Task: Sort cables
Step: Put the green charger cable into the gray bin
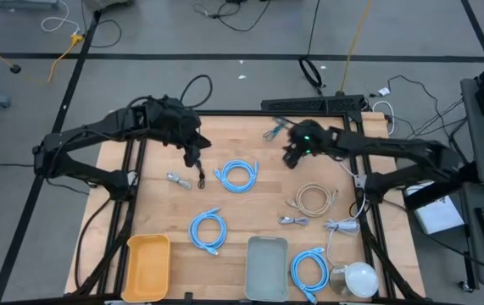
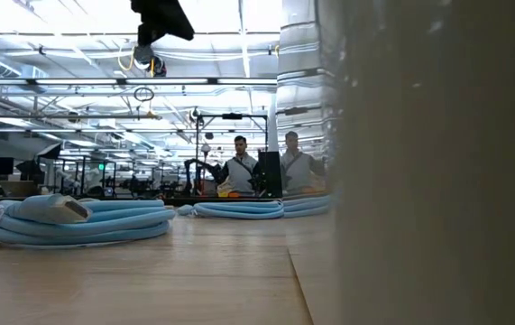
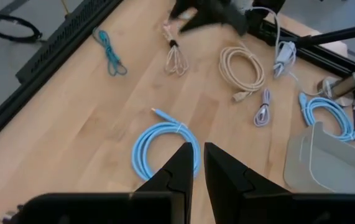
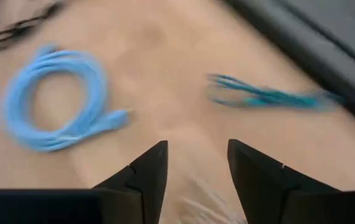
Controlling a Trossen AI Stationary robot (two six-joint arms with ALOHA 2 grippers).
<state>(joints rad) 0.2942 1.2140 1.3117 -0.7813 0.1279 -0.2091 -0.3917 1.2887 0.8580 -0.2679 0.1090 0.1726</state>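
My left gripper (image 1: 194, 157) is raised over the table's left half, fingers nearly shut (image 3: 199, 155). A short black cable (image 1: 200, 180) shows just below it, lying on the table. My right gripper (image 1: 291, 157) hovers open (image 4: 197, 162) over a thin pale bundle (image 3: 177, 59) lying on the wood. A teal bundle (image 1: 275, 129) lies toward the far edge. Light-blue loops lie mid-table (image 1: 237, 175), nearer (image 1: 208, 230) and near-right (image 1: 309, 269). A beige coil (image 1: 314, 200) and grey bundles (image 1: 176, 180) (image 1: 292, 221) rest flat. My left gripper is nearly shut, fingers pointing down. The cable (image 2: 146, 61) lies below the fingers, flat on the table. The fingers hide any place of contact, so which part they have, if any, cannot be told.
A yellow bin (image 1: 148, 267) and a grey bin (image 1: 267, 269) stand at the near edge. A white cord (image 1: 343, 227) runs to a round white object (image 1: 360, 278) at the near-right corner. Black frame rails edge the table. People stand far off in the room.
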